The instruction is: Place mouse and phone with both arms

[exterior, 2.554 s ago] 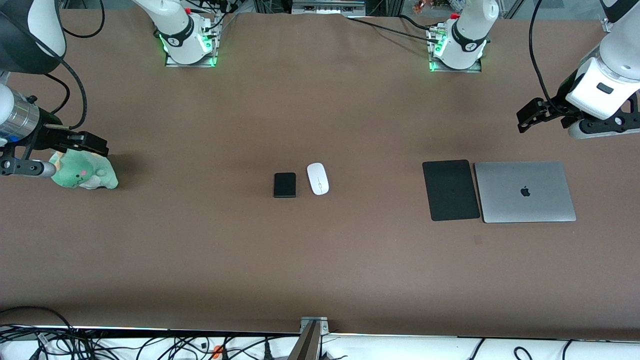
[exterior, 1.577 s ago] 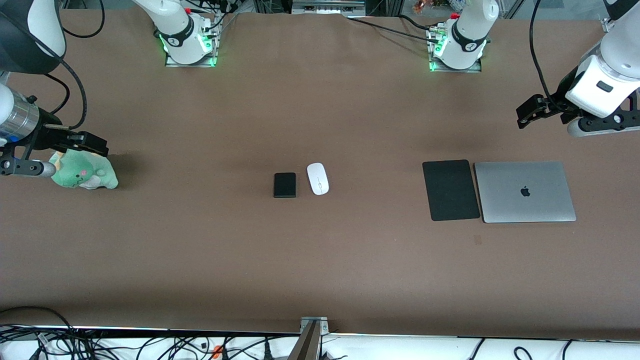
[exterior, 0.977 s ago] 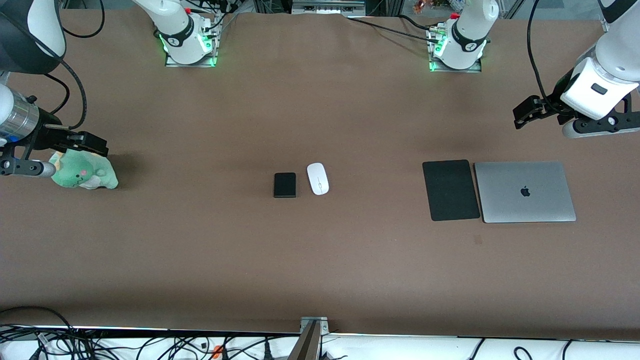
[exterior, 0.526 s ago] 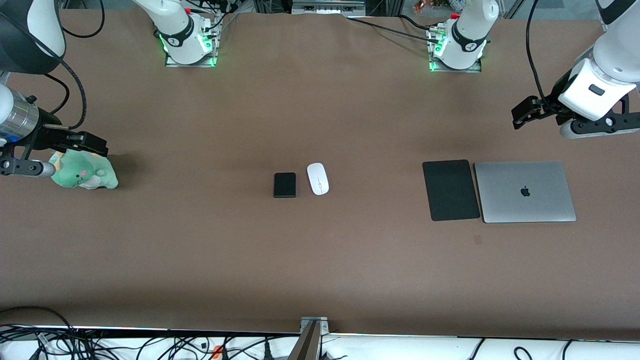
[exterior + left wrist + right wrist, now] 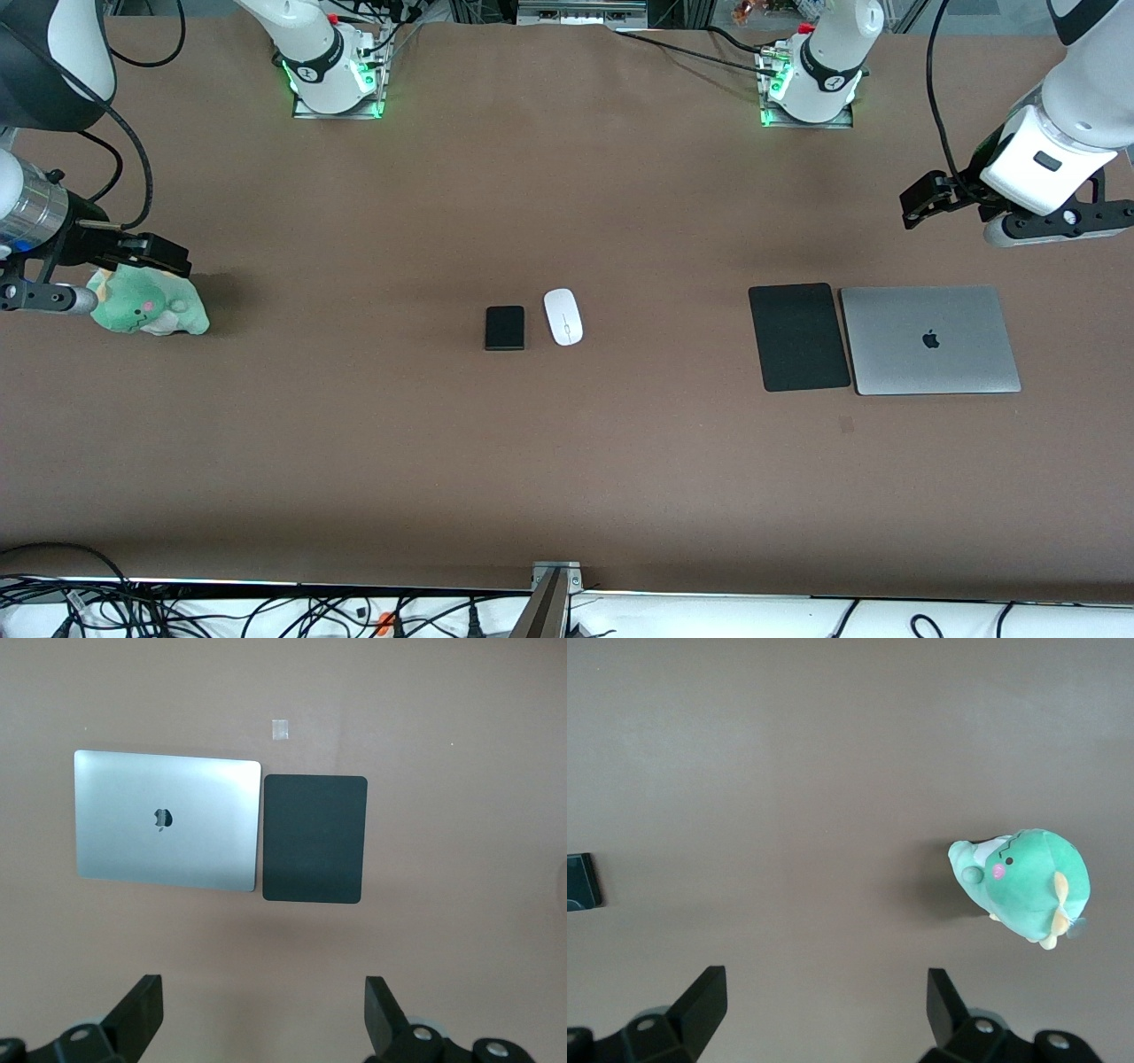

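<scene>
Mouse [image 5: 563, 316] and phone [image 5: 505, 328] lie side by side, just apart, at mid-table [image 5: 567, 461]. The phone is toward the right arm's end, the mouse toward the left arm's end. Both have their long axes running from the front camera toward the bases, the mouse tilted slightly.

Left gripper [image 5: 264, 1014] hangs in the air near the left arm's end of the table, by the laptop [image 5: 929, 339] and pad [image 5: 798, 337], on their base-ward side. Its wrist view looks down on both and shows the jaws spread wide, holding nothing. The mouse lies well apart from it, toward table centre.

Right gripper [image 5: 821, 1003] hangs over the plush [image 5: 146, 304] at the right arm's end. Jaws spread wide, empty. Its wrist view catches only a corner of the phone at the frame edge, so the phone is also well apart, toward centre.

Judgement: nothing grasped yet. Each arm has the nearer thing on its own side, left for the mouse and right for the phone, so no crossing is needed. The small gap between the two things leaves little room for the inner fingers if both arms descend together. Closing across the short axes looks the surer grip.
</scene>
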`<state>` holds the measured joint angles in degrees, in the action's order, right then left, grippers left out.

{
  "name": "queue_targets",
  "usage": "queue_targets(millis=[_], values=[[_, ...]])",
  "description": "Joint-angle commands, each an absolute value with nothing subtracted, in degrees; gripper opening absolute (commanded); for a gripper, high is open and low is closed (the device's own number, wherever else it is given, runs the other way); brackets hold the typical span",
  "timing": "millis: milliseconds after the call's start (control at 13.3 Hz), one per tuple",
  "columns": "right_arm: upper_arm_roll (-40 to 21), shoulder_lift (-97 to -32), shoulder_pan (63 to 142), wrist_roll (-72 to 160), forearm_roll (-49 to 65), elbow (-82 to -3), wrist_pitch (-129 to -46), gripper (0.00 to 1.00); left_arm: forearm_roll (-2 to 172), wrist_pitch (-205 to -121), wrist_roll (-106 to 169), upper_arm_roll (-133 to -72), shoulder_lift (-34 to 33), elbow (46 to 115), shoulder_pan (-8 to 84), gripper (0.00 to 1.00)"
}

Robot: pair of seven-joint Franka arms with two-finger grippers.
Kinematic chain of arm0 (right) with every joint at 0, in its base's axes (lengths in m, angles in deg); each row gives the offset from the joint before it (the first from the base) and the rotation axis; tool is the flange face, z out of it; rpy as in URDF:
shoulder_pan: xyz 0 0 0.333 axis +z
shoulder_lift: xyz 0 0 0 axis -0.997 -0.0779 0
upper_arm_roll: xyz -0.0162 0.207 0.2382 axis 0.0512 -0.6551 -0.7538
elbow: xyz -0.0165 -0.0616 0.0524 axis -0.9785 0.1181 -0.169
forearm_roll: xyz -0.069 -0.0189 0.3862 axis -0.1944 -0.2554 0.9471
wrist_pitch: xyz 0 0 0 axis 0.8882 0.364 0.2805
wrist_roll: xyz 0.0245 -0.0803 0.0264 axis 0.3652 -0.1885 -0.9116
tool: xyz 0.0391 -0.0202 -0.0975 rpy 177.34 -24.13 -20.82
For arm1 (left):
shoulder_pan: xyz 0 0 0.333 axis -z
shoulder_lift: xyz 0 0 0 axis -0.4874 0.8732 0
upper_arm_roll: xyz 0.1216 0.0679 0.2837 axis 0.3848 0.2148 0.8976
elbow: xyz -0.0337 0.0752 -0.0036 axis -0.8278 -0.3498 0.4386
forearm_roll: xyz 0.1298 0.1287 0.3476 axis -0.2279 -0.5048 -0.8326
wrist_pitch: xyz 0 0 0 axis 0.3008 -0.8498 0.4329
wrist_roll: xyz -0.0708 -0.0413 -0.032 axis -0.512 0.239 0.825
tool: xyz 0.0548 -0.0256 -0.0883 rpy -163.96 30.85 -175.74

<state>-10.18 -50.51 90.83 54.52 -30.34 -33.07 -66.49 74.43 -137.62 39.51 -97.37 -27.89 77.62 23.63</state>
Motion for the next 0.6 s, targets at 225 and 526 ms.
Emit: queue_targets(millis=[225, 526], values=[[-10.3, -50.1, 90.5, 54.8, -31.1, -33.0, -66.2, 1.00, 75.3, -138.5, 50.6, -103.4, -23.2, 75.8, 23.8, 1.00], [-10.4, -50.1, 90.5, 54.8, -31.1, -33.0, -66.2, 1.00, 81.7, -147.5, 55.6, -105.3, -15.3, 75.8, 26.1, 1.00]])
